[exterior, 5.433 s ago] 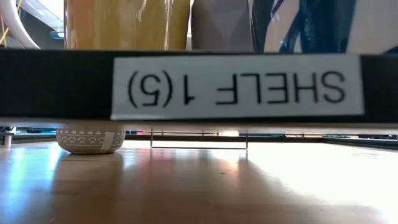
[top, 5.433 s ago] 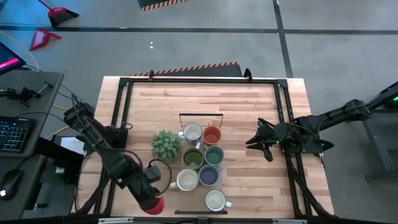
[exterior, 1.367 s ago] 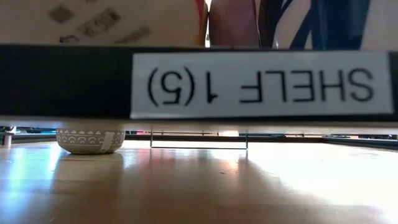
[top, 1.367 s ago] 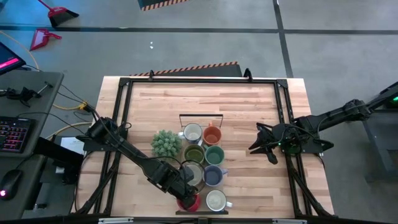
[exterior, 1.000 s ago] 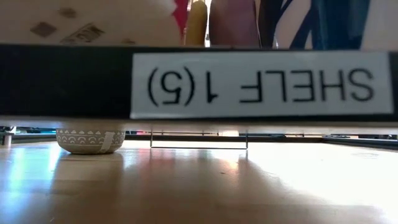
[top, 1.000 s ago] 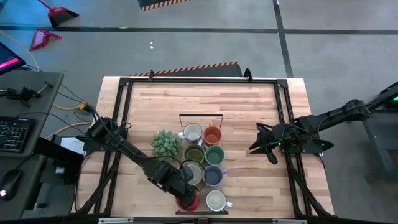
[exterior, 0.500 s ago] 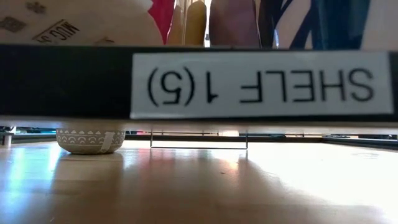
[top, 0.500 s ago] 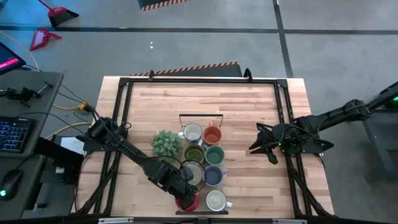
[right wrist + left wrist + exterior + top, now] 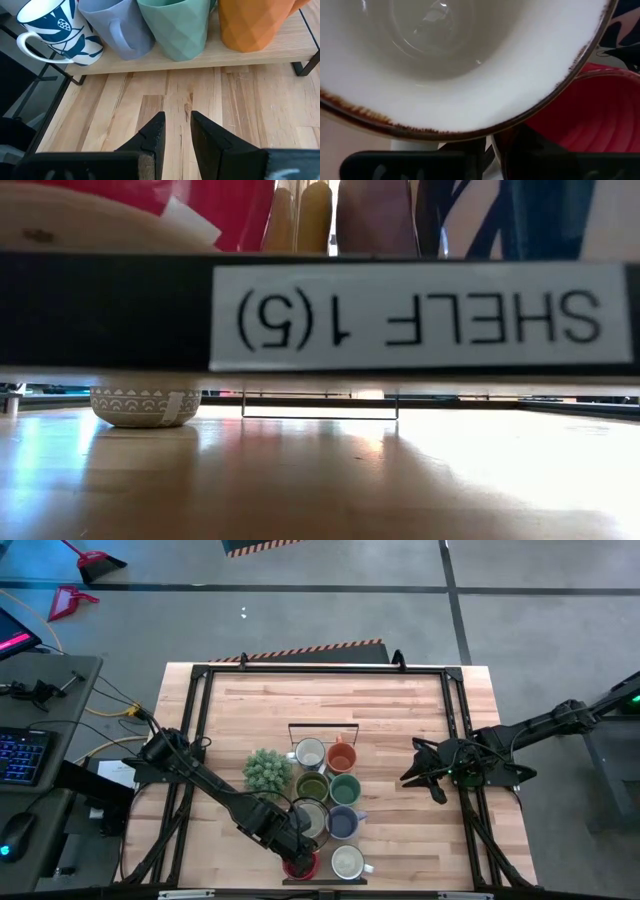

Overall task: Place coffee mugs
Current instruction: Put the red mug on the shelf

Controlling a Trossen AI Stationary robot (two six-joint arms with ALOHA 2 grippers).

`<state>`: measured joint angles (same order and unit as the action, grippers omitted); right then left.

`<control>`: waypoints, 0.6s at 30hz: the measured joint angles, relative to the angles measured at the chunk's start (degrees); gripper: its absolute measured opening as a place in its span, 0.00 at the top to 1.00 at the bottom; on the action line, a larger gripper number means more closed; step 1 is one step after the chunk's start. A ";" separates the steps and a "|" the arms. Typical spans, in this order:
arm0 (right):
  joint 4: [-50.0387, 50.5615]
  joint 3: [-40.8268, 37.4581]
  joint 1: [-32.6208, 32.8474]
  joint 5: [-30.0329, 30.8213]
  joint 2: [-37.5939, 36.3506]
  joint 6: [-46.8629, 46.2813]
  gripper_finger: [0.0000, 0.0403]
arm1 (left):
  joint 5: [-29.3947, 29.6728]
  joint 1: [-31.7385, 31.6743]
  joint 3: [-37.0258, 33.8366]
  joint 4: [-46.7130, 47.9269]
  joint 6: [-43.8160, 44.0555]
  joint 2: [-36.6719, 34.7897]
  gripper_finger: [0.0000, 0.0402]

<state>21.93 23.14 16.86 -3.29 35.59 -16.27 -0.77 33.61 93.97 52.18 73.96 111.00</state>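
Looking down on the wooden tabletop [image 9: 400,710] and finding a low shelf [image 9: 322,726] at its middle, crowded with mugs in two rows. Counting along one row: a pale mug [image 9: 309,753], an olive green mug [image 9: 311,790], a cream mug [image 9: 312,817] and a red mug [image 9: 308,868]. Counting along the other row: an orange mug [image 9: 341,757], a teal mug [image 9: 345,788], a blue-grey mug [image 9: 340,823] and a patterned mug [image 9: 347,861]. Noting a spiky green plant [image 9: 266,771] just beside the shelf, on the left arm's side.

Seeing the left end effector [image 9: 297,856] stretching in from the left edge and hanging right over the red mug, at the near end of the shelf and touching the cream mug's side. Being unable to tell whether its fingers are spread or pinching the red rim: getting only the cream mug's speckled rim and the ribbed red wall close up in the left wrist view.

Seeing the right end effector [image 9: 408,772] waiting low over bare wood on the right, well apart from the shelf, fingers [image 9: 152,137] slightly spread and gripping nothing, pointing toward the mugs.
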 joint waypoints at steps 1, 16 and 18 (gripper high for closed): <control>0.00 0.00 -0.02 0.00 0.01 0.01 0.82 | 0.00 0.00 0.00 -0.09 0.20 -0.01 0.87; 0.00 0.00 0.01 0.00 0.01 0.26 0.82 | -0.03 -0.22 0.00 -2.41 0.37 -0.02 0.84; 0.00 0.00 0.00 0.00 0.00 0.26 0.82 | -0.07 -0.40 0.00 -2.40 0.37 -0.02 0.84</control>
<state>21.93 23.14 16.86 -3.29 35.59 -16.01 -0.84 33.20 93.97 49.78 74.33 110.98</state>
